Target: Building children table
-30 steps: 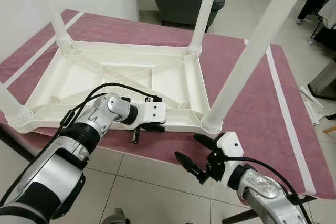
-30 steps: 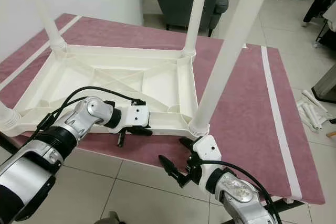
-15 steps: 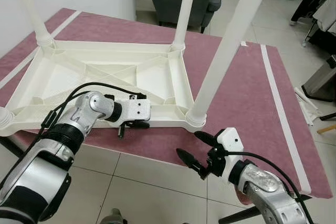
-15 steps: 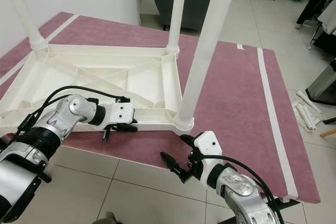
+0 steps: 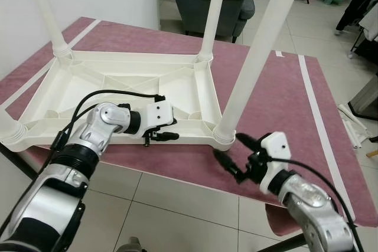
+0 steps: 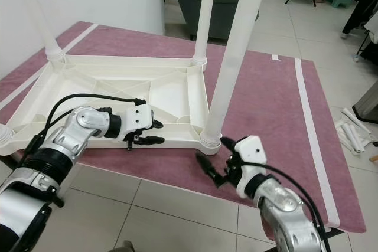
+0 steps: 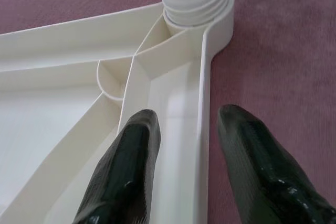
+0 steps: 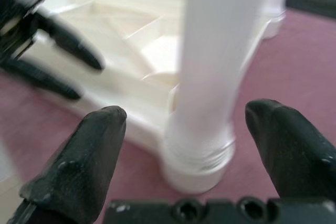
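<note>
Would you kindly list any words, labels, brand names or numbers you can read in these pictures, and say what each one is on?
None can be read.
The upturned white table, its legs, the pink cover and both grippers, left and right, bear no legible print.

Head stereo pair looking down from above at the upturned white table (image 5: 130,84), both wrist views close along their fingers, sharing its near corner leg (image 8: 218,72).

Bright, even light; right wrist view blurred, others sharp.
</note>
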